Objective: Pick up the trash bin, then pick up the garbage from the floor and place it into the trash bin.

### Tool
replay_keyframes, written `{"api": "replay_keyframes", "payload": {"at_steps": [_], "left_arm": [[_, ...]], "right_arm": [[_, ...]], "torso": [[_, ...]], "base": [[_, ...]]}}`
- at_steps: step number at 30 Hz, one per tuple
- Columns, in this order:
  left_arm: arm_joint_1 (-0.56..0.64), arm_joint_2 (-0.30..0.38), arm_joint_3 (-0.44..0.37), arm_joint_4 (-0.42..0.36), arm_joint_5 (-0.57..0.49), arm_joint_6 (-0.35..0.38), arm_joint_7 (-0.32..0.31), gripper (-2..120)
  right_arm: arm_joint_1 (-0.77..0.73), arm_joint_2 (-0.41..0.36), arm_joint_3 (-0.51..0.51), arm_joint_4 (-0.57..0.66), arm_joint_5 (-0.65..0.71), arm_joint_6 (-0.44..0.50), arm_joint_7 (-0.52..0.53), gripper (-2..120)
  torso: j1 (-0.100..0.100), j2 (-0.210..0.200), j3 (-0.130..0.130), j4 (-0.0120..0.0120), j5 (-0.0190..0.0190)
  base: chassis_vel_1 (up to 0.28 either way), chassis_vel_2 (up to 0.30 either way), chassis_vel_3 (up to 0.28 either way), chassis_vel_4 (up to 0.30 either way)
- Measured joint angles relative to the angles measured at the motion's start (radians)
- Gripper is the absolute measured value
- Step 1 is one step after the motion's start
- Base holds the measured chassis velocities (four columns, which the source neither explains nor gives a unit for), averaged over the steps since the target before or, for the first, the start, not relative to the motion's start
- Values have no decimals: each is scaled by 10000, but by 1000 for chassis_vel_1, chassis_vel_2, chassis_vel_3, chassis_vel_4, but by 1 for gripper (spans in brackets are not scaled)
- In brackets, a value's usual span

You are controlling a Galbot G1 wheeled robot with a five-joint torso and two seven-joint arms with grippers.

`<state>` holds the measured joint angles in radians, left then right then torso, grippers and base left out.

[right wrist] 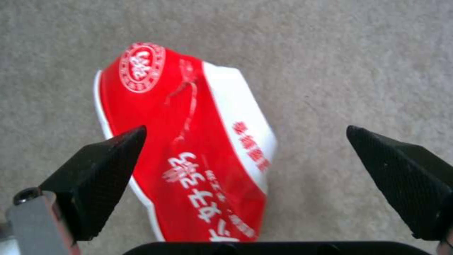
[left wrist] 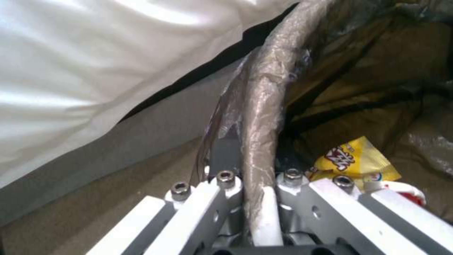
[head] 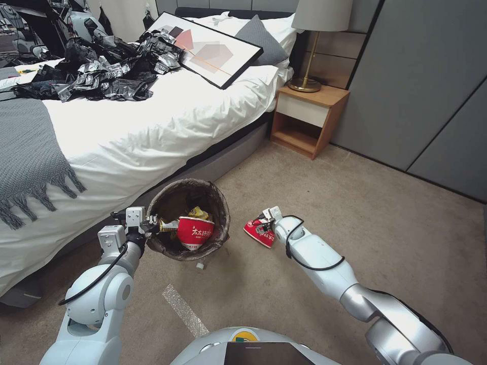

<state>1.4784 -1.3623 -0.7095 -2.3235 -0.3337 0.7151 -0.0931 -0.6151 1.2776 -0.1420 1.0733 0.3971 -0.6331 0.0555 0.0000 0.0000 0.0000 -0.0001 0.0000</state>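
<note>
The trash bin (head: pixel 188 218), round with a dark bag folded over its rim, hangs tilted just above the carpet beside the bed. My left gripper (head: pixel 147 225) is shut on its rim (left wrist: pixel 262 117). Inside lie a red-and-white noodle bowl (head: pixel 195 232) and a yellow snack wrapper (left wrist: pixel 351 161). On the carpet to the right of the bin lies another crushed red-and-white noodle bowl (head: pixel 258 233). My right gripper (head: pixel 264 223) hovers right over that bowl (right wrist: pixel 189 148), open, its black fingertips (right wrist: pixel 101 170) spread to either side of it without touching.
The bed (head: pixel 127 132) with white sheets runs along the left, close behind the bin. A small white scrap (head: pixel 201 265) lies on the carpet just below the bin, and a clear plastic strip (head: pixel 185 309) nearer me. A wooden nightstand (head: pixel 309 119) stands at the back.
</note>
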Motion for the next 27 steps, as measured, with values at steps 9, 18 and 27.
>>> {"api": "replay_keyframes", "payload": {"at_steps": [9,18,27], "left_arm": [[-22,-8,93,-3,28,-3,10,0],[-56,16,73,34,12,-3,26,0],[-71,33,1,82,-18,-33,33,0]], "right_arm": [[-312,-198,286,-29,-211,278,-149,100],[-122,125,262,-697,-421,720,-309,100],[-71,434,406,-1383,-1346,1265,-628,84]], "torso": [[0,0,0,2,0],[0,0,0,1,0],[0,0,0,2,0]], "base": [[0,0,0,0],[0,0,0,0],[0,0,0,0]]}}
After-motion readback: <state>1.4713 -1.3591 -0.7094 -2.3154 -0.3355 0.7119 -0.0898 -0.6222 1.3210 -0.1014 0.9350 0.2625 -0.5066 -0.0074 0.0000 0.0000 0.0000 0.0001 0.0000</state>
